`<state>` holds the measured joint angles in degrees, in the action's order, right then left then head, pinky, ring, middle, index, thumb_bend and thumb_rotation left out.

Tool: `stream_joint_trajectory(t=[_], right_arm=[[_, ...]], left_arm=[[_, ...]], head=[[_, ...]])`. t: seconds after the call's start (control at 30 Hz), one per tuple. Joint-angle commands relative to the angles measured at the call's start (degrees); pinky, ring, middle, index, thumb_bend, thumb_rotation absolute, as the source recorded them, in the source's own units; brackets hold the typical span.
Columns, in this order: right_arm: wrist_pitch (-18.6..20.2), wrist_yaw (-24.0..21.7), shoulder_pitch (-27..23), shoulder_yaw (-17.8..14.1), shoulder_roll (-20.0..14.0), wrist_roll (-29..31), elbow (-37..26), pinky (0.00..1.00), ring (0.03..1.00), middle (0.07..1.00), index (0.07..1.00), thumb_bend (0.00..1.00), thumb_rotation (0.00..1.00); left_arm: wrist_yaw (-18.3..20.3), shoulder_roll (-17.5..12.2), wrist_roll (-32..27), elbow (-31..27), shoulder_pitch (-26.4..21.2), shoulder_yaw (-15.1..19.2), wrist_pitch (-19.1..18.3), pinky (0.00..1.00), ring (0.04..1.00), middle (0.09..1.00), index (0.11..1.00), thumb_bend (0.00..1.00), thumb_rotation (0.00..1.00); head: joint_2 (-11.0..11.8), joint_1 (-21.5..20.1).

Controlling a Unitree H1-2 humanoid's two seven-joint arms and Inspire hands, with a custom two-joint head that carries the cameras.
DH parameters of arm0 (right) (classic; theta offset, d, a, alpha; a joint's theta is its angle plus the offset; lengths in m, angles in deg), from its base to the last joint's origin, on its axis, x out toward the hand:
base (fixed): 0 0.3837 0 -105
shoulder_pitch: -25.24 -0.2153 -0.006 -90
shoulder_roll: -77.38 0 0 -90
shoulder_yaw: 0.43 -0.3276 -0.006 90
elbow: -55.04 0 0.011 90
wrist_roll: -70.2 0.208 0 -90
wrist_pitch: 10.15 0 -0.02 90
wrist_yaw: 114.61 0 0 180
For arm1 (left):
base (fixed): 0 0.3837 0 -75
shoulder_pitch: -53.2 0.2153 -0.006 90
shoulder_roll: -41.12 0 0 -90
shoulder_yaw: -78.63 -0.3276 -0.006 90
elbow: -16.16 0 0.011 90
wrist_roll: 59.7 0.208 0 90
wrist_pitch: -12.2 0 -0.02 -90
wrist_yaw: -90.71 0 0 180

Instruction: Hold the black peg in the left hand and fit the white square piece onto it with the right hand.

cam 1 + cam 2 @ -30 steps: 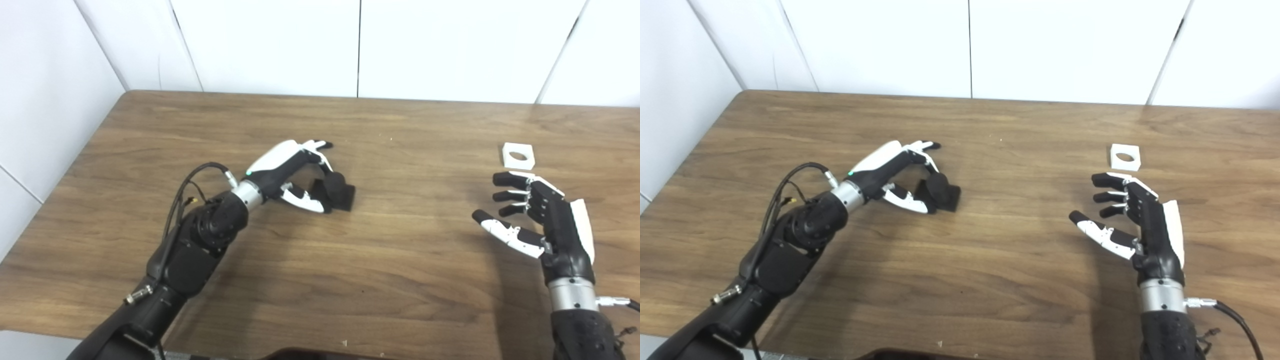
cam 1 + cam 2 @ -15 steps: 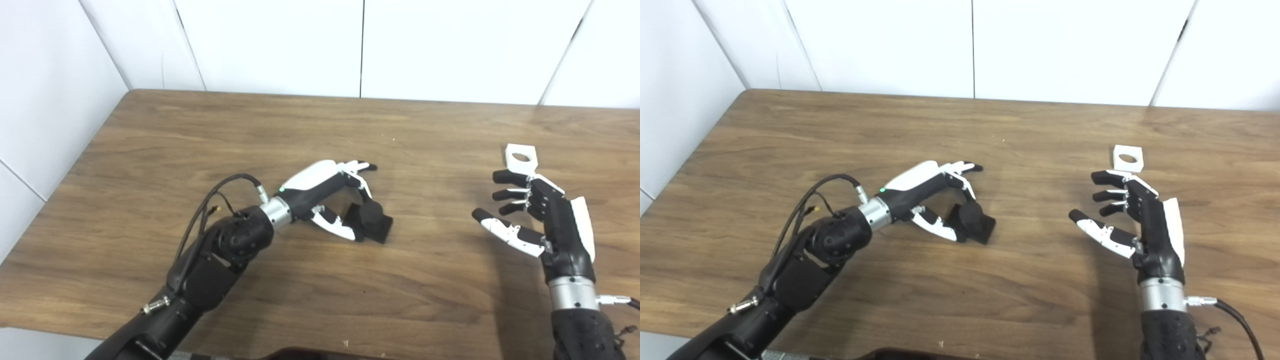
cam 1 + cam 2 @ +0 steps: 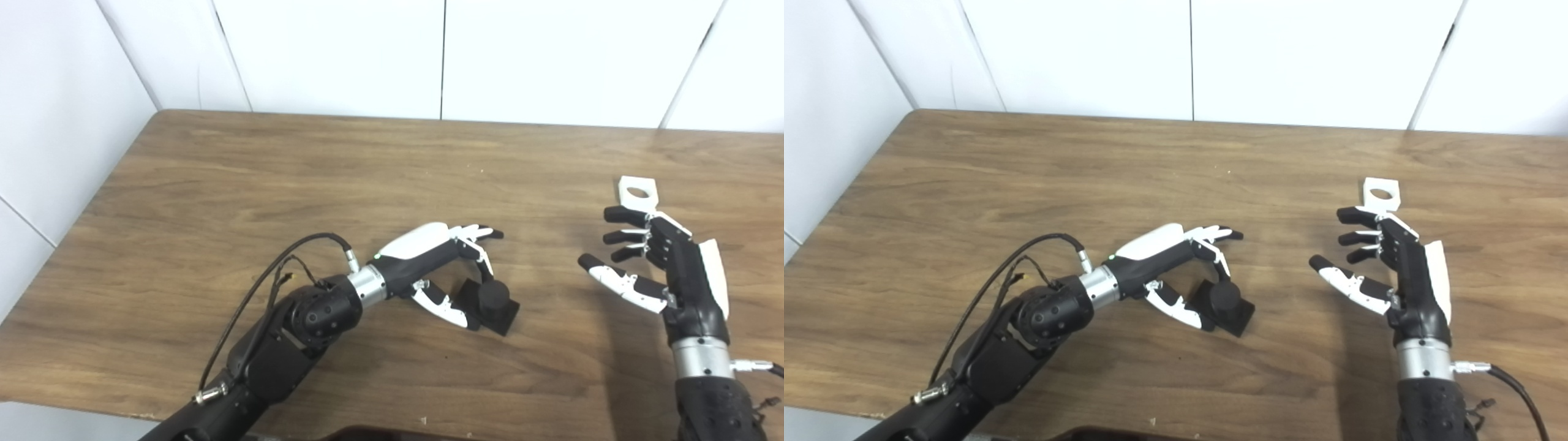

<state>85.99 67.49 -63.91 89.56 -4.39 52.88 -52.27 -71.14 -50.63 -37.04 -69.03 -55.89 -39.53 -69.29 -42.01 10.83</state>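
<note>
Resting on the wooden surface (image 3: 245, 184), the black peg (image 3: 491, 304) sits near the middle toward the front edge: a short round post standing upright on a flat square base that lies a little turned. The left hand (image 3: 438, 260) is bent around it, thumb low against the near side of the base and one of its fingers (image 3: 486, 264) curled down onto the top of the post, while the others reach out past it; the fingers are grasping the peg, though its base looks to lie on the wood. Well apart to the right, the right hand (image 3: 1387, 269) hovers with palm turned toward the middle, fingers spread and released, holding nothing. The white square piece (image 3: 1380, 194), with its round hole showing, lies flat just beyond those fingertips; whether they touch it cannot be told. White wall panels (image 3: 343, 55) stand behind
</note>
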Motion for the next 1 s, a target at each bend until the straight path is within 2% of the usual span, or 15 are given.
stream_joint_trajectory(t=[0.0, 0.07, 0.1, 0.17, 0.2, 0.23, 0.37, 0.4, 0.47, 0.67, 0.77, 0.87, 0.97], right_arm=[[-1.5, 0.6, -1.7, -0.1, 0.0, -0.5, -1.2, 0.47, 0.599, 0.695, 0.657, 0.53, 0.02], [-2.4, 1.0, -1.6, 0.2, 0.1, -1.0, -0.8, 0.46, 0.589, 0.692, 0.655, 0.53, 0.01], [-2.7, 1.0, -1.6, 0.3, 0.2, -0.9, -0.7, 0.45, 0.585, 0.693, 0.654, 0.53, 0.01], [-2.9, 1.2, -1.6, 0.5, 0.8, -0.6, -0.4, 0.45, 0.580, 0.692, 0.655, 0.52, 0.02], [-3.1, 1.4, -1.6, 0.6, 1.0, -0.6, -0.2, 0.45, 0.582, 0.694, 0.655, 0.53, 0.02], [-3.3, 1.8, -1.5, 0.9, 1.3, -1.0, 0.1, 0.45, 0.585, 0.694, 0.657, 0.53, 0.03], [-2.0, 3.2, -1.5, 2.1, 3.5, -3.2, 0.1, 0.46, 0.596, 0.688, 0.662, 0.54, 0.05], [-1.6, 3.4, -1.6, 2.3, 3.9, -3.8, 0.0, 0.46, 0.592, 0.686, 0.663, 0.54, 0.05], [-1.8, 3.8, -2.0, 2.6, 4.4, -4.6, 0.3, 0.46, 0.583, 0.683, 0.666, 0.53, 0.06], [-2.5, 4.2, -3.3, 2.6, 4.6, -5.0, 1.0, 0.45, 0.580, 0.682, 0.671, 0.53, 0.05], [-2.2, 4.6, -4.3, 2.8, 4.4, -6.3, 1.0, 0.46, 0.589, 0.687, 0.671, 0.54, 0.04], [-1.5, 4.5, -6.2, 2.2, 3.1, -7.7, 0.9, 0.51, 0.629, 0.702, 0.676, 0.55, 0.11], [-1.5, 4.3, -8.6, 1.0, 1.0, -8.3, 0.8, 0.53, 0.644, 0.703, 0.672, 0.56, 0.10]], left_arm=[[2.9, -0.5, 2.0, -0.3, 1.4, -2.1, 0.6, 1.00, 1.000, 0.967, 0.487, 0.52, 0.08], [2.9, -0.9, 2.1, -0.7, 1.6, -2.1, 0.7, 1.00, 1.000, 0.964, 0.487, 0.52, 0.08], [3.0, -1.1, 2.1, -0.9, 1.7, -2.1, 0.7, 1.00, 1.000, 0.965, 0.487, 0.52, 0.08], [3.1, -1.9, 1.8, -1.6, 2.2, -1.7, 0.8, 1.00, 1.000, 0.967, 0.488, 0.52, 0.08], [3.2, -2.3, 1.6, -2.0, 2.4, -1.5, 0.8, 1.00, 1.000, 0.967, 0.488, 0.52, 0.08], [3.3, -2.8, 1.4, -2.4, 2.6, -1.2, 1.0, 1.00, 1.000, 0.966, 0.488, 0.52, 0.07], [4.3, -5.3, -0.5, -3.2, 3.4, -0.2, 1.9, 1.00, 1.000, 0.963, 0.489, 0.52, 0.07], [4.4, -5.6, -1.3, -2.9, 3.6, 0.1, 2.6, 1.00, 1.000, 0.959, 0.489, 0.52, 0.07], [4.7, -6.2, -2.8, -2.0, 3.8, 0.7, 4.0, 1.00, 1.000, 0.951, 0.488, 0.52, 0.07], [5.4, -7.0, -3.5, -1.1, 4.2, 1.3, 6.3, 1.00, 1.000, 0.939, 0.488, 0.52, 0.06], [6.0, -7.3, -3.4, -1.5, 4.3, 1.5, 5.4, 1.00, 1.000, 0.937, 0.488, 0.52, 0.06], [5.7, -7.4, -3.5, -0.9, 4.4, 1.8, 6.6, 1.00, 1.000, 0.931, 0.488, 0.52, 0.06], [5.9, -7.4, -3.5, -0.8, 4.6, 2.1, 7.1, 1.00, 1.000, 0.931, 0.488, 0.52, 0.06]], head=[[-0.1, 0.0], [-0.3, -3.8], [-0.3, -4.5], [0.1, -11.8], [0.1, -11.8], [0.6, -16.6], [1.8, -26.9], [1.8, -26.9], [2.6, -29.7], [4.0, -33.4], [4.7, -35.0], [4.9, -35.8], [5.0, -35.9]])
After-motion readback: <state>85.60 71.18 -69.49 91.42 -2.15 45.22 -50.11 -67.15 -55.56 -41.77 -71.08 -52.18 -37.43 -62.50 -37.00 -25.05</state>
